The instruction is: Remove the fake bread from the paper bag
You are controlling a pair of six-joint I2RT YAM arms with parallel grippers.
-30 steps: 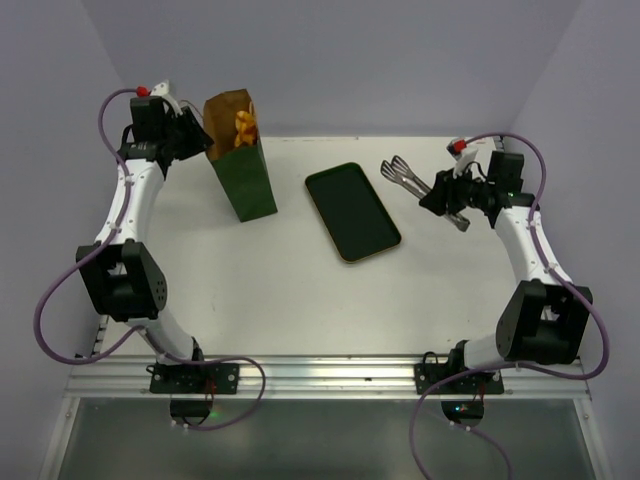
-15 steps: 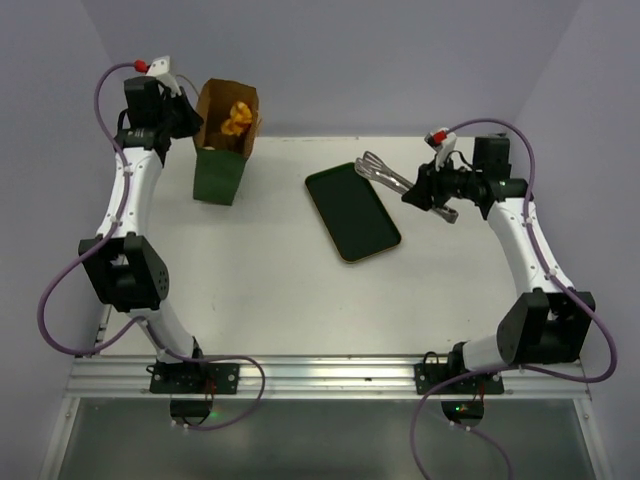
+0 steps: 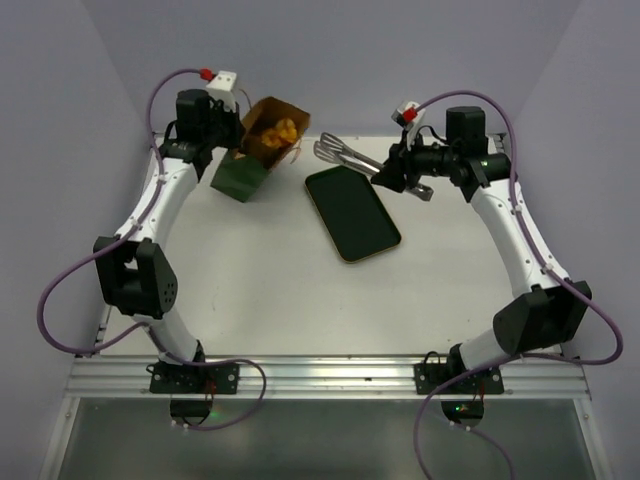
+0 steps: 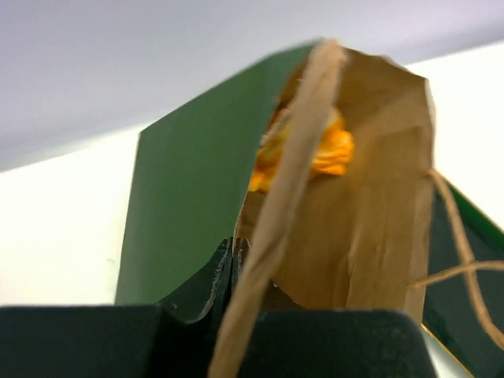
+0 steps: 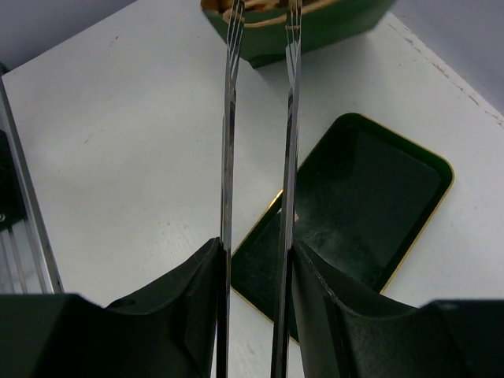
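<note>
Left gripper [image 3: 232, 148] pinches one wall of the paper bag [image 3: 238, 178] near its rim and holds it tipped, mouth toward the right arm, the fake bread [image 3: 278, 130] heaped orange inside just below the opening. Right gripper [image 3: 392, 172] clasps metal tongs [image 3: 345, 157], fingers pressed on both blades while the tips stand apart, aimed at the bag's mouth past the green tray's [image 3: 352, 212] far end. Best, I judge, to hold that tilt steady, slide the tongs in open through the middle of the mouth, clear of the cord handle [image 4: 276, 228], and close gently on one piece.
</note>
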